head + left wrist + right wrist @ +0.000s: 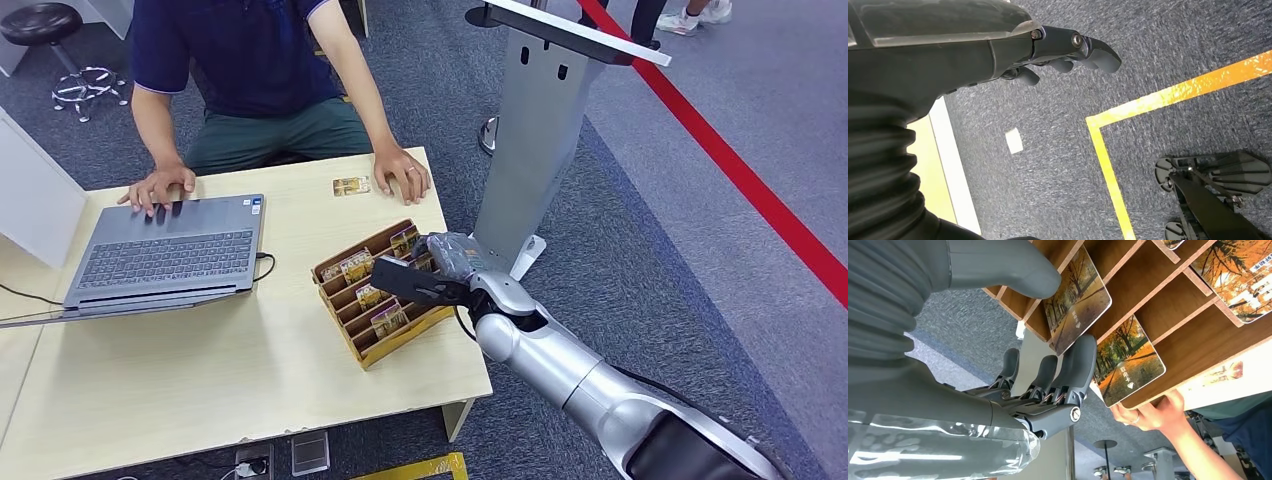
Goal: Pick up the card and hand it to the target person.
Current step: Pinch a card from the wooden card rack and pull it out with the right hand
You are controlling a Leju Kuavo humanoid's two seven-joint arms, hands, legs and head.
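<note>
Right robot hand (440,262) is poised at the far right corner of the card rack (345,300) on the desk (200,370). Thumb and fingers (1075,365) are parted either side of one card (1075,295), standing tilted in its slot, not yet pinched. Left robot hand (1068,52) hangs loosely curled, holding nothing, far from the rack.

Card rack (352,345) brown wood, cards (389,319) printed orange-gold autumn trees with white text, same print on the loose card (351,186) on the pale wood table (230,370). Right hand (449,255) grey with dark fingers, arm (560,365) silver; laptop (165,255) grey. Person: navy shirt (240,50), dark green trousers (270,135); floor grey carpet (700,250) with red stripe (740,175), yellow tape (1148,100) in left wrist view
</note>
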